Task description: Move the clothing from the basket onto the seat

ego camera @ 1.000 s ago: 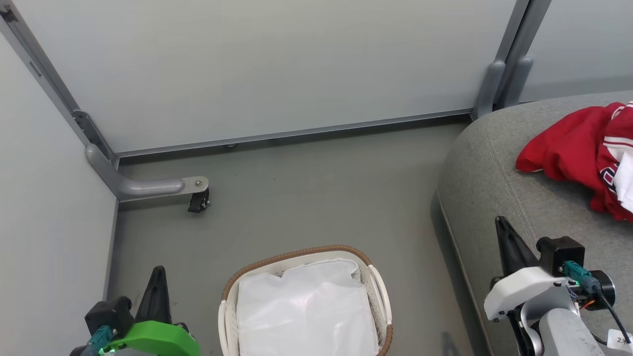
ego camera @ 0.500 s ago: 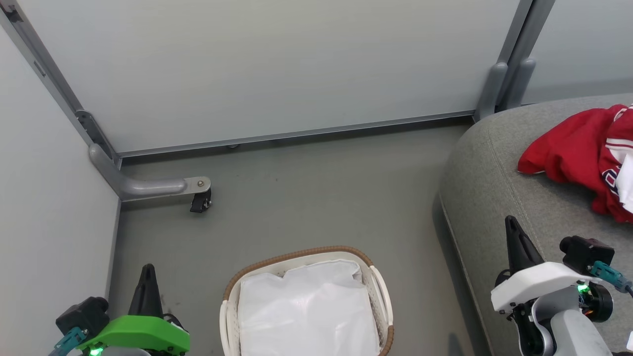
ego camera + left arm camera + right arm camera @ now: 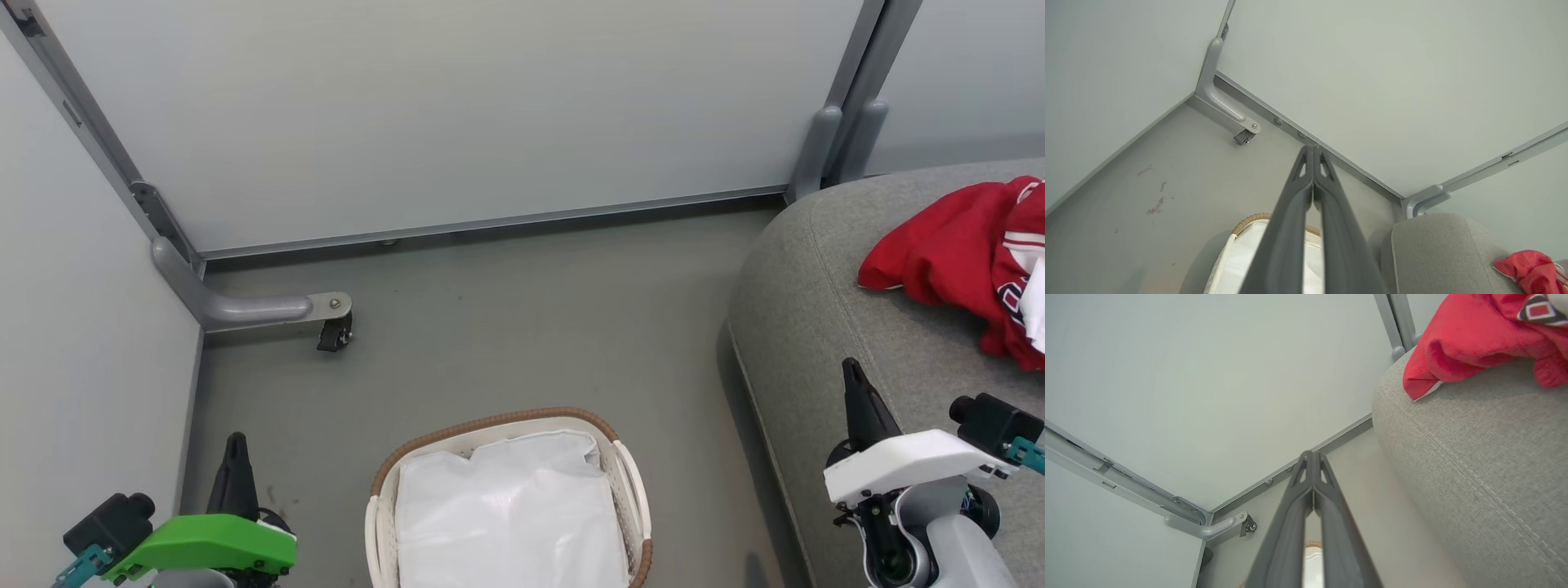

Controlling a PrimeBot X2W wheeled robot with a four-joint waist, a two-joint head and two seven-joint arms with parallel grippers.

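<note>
Nearest to me, the left gripper (image 3: 237,447) hangs low to the left of the basket (image 3: 490,420). Its two dark fingers are pressed together right to the tips, with nothing between them. The right gripper (image 3: 851,371) is the same, closed up and empty, over the near edge of the seat (image 3: 816,327).

The basket stands on the floor (image 3: 531,327) between the two arms, just beside the seat. All I can see in it is the white liner (image 3: 506,523), with no red. Its near end runs out of sight, so I can't vouch for that part.

The clothing (image 3: 947,253) lies further back on the seat, well apart from both grippers. It is a crumpled bright red heap with white trim, a white-striped edge and a patch of dark lettering on its right side.

I'd judge it light, limp and not at all fragile. It would sag and trail from wherever it was pinched and might drag over a rim. The fabric looks matte rather than slick, so closed fingers should hold it. The best place to take it looks like a raised fold near the middle of the heap. A thin edge would let the rest hang long.

Beyond that are a caster (image 3: 333,333) on its bracket and the pale wall (image 3: 490,106).
</note>
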